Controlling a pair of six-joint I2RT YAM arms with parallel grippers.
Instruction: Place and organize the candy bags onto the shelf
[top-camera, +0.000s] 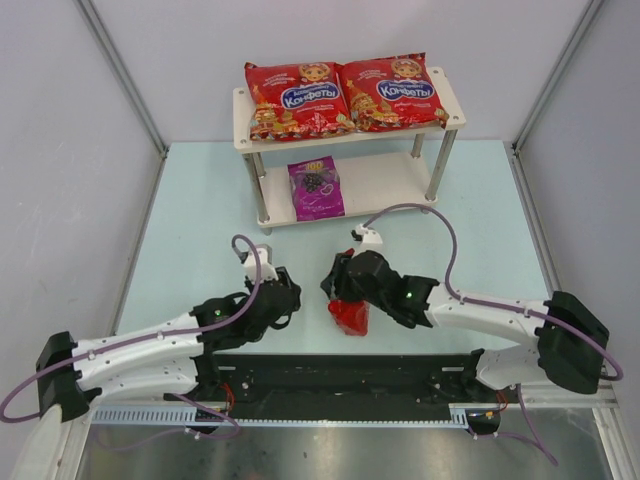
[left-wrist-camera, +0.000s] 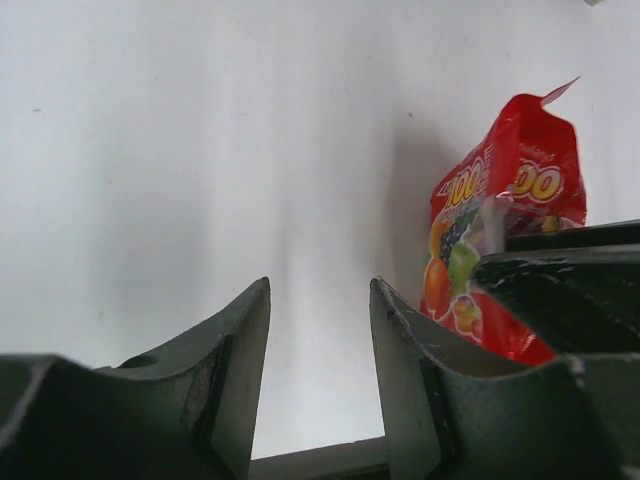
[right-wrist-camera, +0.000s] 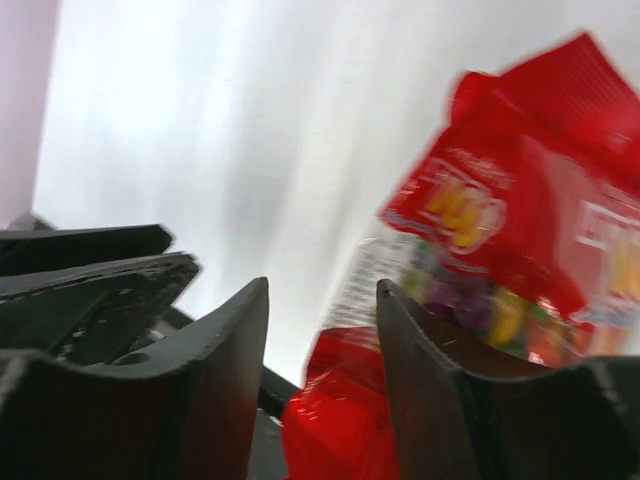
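Observation:
The shelf (top-camera: 390, 178) stands at the back of the table. Two large red candy bags (top-camera: 296, 98) (top-camera: 392, 90) lie side by side on its top board, and a small purple bag (top-camera: 316, 188) lies on the lower board. A small red bag of gummies (top-camera: 350, 317) sits on the table near the arms. My right gripper (top-camera: 336, 288) (right-wrist-camera: 322, 285) is open right over that bag (right-wrist-camera: 520, 250), whose lower edge lies loose between the fingers. My left gripper (top-camera: 287, 300) (left-wrist-camera: 320, 282) is open with nothing in it, just left of the bag (left-wrist-camera: 500, 230).
The right arm's dark gripper body (left-wrist-camera: 570, 275) shows close in front of the left wrist camera. The arms' black base rail (top-camera: 340, 375) runs along the near table edge. Grey walls with metal frame posts (top-camera: 120, 70) enclose the table.

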